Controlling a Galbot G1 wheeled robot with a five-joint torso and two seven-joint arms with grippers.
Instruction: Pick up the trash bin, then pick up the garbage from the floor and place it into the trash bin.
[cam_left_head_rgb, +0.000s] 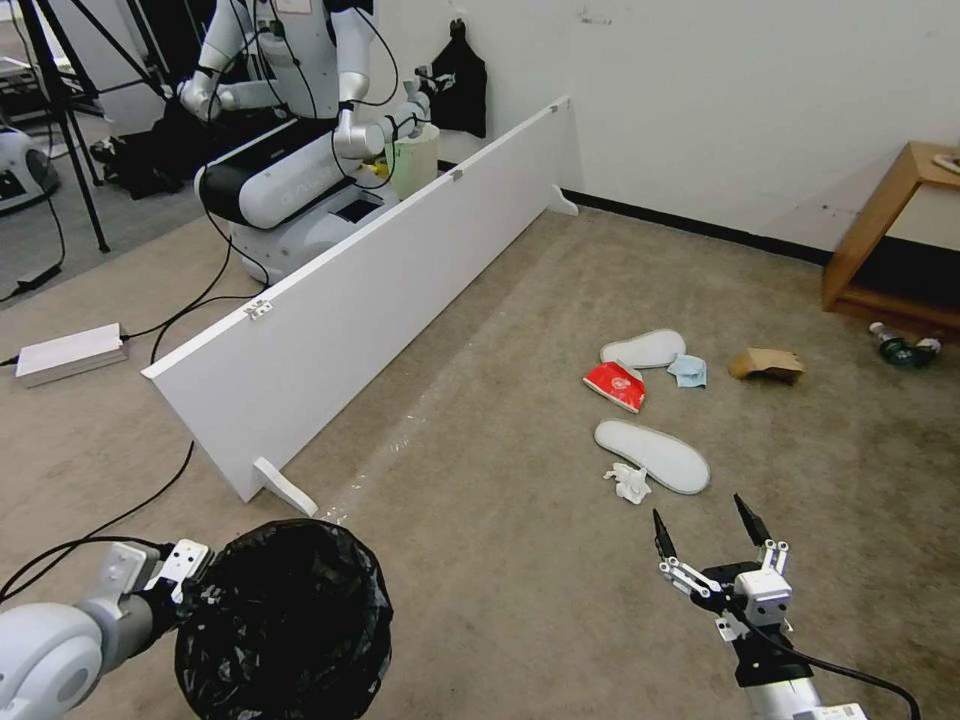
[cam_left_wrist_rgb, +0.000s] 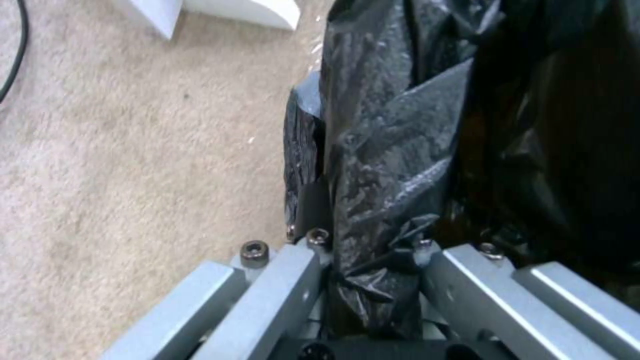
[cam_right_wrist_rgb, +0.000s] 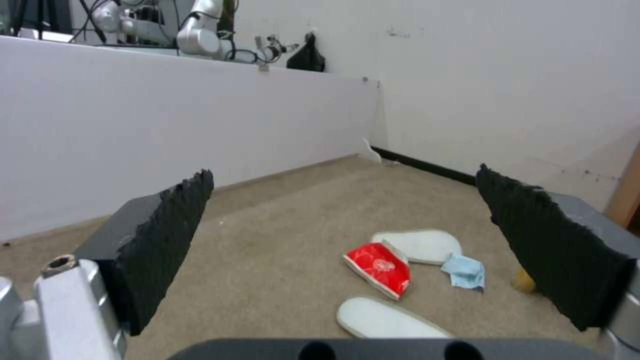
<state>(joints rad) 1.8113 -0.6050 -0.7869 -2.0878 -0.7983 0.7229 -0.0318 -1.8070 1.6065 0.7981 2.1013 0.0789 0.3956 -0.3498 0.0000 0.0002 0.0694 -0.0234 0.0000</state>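
Fingers on the left gripper are clamped on the bag-covered rim of the trash bin, which hangs at the lower left of the head view, mouth up and facing the floor litter. Grip looks thin: mostly crinkled black plastic between the pads, so I'd judge slip risk if the arm swings hard. Keep the bin level and low.

Mid-floor, moving right: white divider board stands on edge, well clear of the work.

Garbage sits in a loose cluster on the carpet. Crumpled tissue touches the near slipper. Beyond them are the red packet, the far slipper just behind it and the blue cloth beside that. Cardboard piece lies apart to the right, bottle farther right by the wooden shelf.

Right gripper hovers above the carpet short of the near slipper, fingers spread wide and holding nothing.

Step in hand, as I read it: first pick. Suggest the tissue or near slipper, being closest. The slipper is flat, so come down steep and pinch across an edge, not the flat face. Tissue is soft, so close fully. Bring the bin close to shorten the carry.
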